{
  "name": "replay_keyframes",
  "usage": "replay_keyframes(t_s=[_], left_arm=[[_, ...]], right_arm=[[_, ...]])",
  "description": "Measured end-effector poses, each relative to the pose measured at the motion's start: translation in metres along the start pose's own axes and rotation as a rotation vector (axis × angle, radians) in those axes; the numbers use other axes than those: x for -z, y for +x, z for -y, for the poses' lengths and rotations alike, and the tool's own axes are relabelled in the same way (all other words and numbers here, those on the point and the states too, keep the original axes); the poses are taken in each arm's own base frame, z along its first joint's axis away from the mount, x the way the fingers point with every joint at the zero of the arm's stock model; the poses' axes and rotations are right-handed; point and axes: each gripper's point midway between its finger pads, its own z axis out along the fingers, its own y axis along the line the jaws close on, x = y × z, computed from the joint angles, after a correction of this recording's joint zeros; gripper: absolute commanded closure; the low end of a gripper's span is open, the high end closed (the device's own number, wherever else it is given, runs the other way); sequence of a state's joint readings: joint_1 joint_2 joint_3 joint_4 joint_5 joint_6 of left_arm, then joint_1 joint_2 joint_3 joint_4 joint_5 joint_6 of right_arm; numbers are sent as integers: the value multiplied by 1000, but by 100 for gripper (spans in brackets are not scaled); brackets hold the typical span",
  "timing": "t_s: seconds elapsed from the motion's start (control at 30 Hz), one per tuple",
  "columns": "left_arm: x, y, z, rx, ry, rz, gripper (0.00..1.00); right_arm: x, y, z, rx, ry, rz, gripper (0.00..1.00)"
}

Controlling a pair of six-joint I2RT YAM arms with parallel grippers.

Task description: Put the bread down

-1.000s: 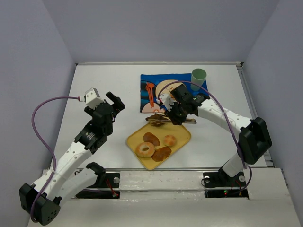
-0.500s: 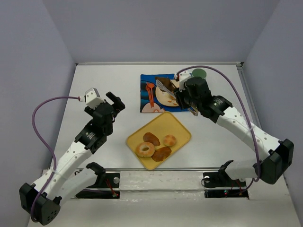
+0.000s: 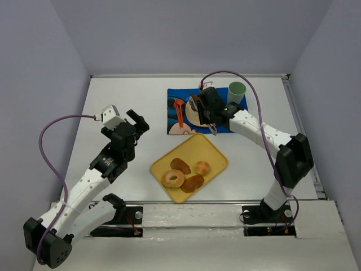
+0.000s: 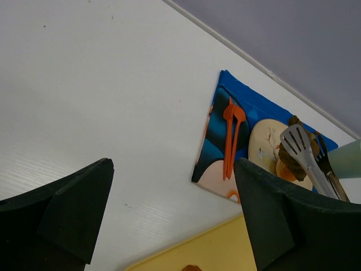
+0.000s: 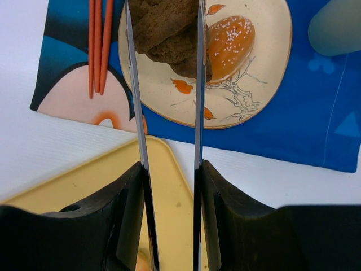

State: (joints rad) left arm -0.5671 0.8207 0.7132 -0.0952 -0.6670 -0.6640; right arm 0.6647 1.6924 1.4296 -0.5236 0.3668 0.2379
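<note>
Right gripper (image 5: 171,169): part-closed, clamped on the handles of metal tongs (image 5: 197,101), no bread in direct contact with the fingers. Tongs: two thin blades running straight ahead from the gripper, out over the tray edge to the plate. Chocolate-brown pastry (image 5: 166,28): pinched between the blade tips, dead ahead of the gripper along the tong line, over the left half of the plate (image 5: 248,101); long axis not readable, upper part cut off by the frame; resting on the plate or held just above it, impossible to say. Orange roll (image 5: 234,45): glossy, seeded, lying on the plate, touching or just beside the pastry on its right, long axis slanted across the plate. Judged step: release of the pastry onto the plate, calling for a widening of the gripper so the blades spring apart; free plate surface nearer the gripper than the pastry, roll crowding the right blade. Surroundings: blue printed placemat (image 5: 316,113) under the plate; orange cutlery (image 5: 98,45) on the placemat left of the plate, apart from it; green cup (image 3: 237,90) at the placemat's far right corner, near the arm. Yellow tray (image 3: 211,149) below the tong shafts, carrying a ring-shaped bread (image 3: 172,179) and three small rolls (image 3: 202,167). Left gripper (image 4: 173,166): wide open, holding nothing, raised over bare table (image 3: 124,96), well apart from the plate; right arm clearly the nearer.
</note>
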Motion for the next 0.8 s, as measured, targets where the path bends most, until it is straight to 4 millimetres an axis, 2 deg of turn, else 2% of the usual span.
replay_keyframes(t_s=[0.2, 0.23, 0.43, 0.8], left_arm=[[0, 0, 0, 0, 1, 0, 1], [0, 0, 0, 0, 1, 0, 1], [2, -2, 1, 7, 7, 5, 1], [4, -6, 1, 18, 16, 13, 1]], right_arm=[[-15, 5, -7, -77, 33, -62, 52], [-17, 8, -7, -82, 35, -74, 48], [-20, 27, -8, -80, 42, -148, 36], [-14, 20, -11, -74, 16, -141, 32]])
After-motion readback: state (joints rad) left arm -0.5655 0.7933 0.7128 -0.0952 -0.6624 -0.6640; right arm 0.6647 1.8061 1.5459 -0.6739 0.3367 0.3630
